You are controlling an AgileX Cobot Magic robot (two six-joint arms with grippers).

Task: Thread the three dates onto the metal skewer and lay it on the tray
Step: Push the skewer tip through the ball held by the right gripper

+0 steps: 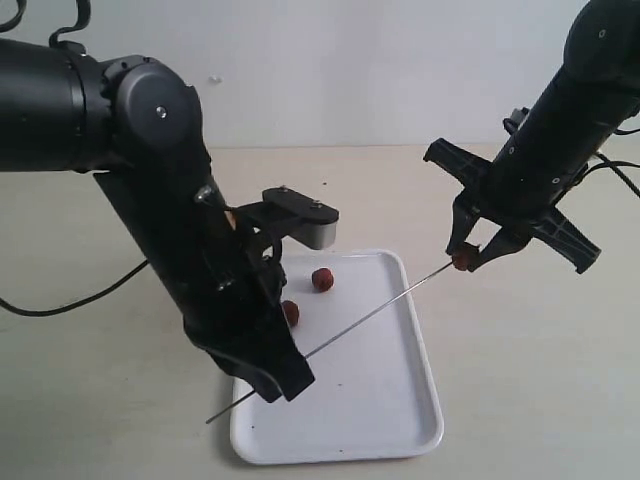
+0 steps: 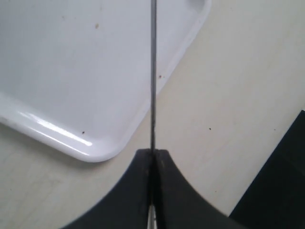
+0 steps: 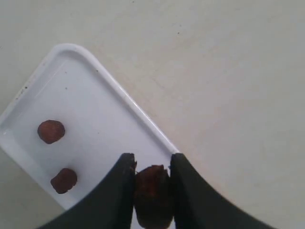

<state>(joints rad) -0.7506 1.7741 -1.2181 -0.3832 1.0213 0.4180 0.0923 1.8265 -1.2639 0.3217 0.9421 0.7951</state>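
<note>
Pale tabletop [image 1: 520, 380] bears the tray [image 1: 400, 425], over which the left gripper [image 1: 285, 385] clamps the stiff, probably slippery metal skewer [image 1: 380, 312] near its low end and the right gripper [image 1: 478, 255] pinches one soft-looking date [image 1: 461, 260] at its tip, two more dates [image 1: 322, 279] lying inside.

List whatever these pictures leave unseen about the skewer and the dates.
1. Exterior view: whether the skewer has pierced the held date; the visible contact alone doesn't tell.
2. Right wrist view: no skewer shows, only the dates.
3. Exterior view: one loose date is partly hidden behind the left arm.
4. Left wrist view: the skewer's rear end, out of frame past the left tool.
</note>
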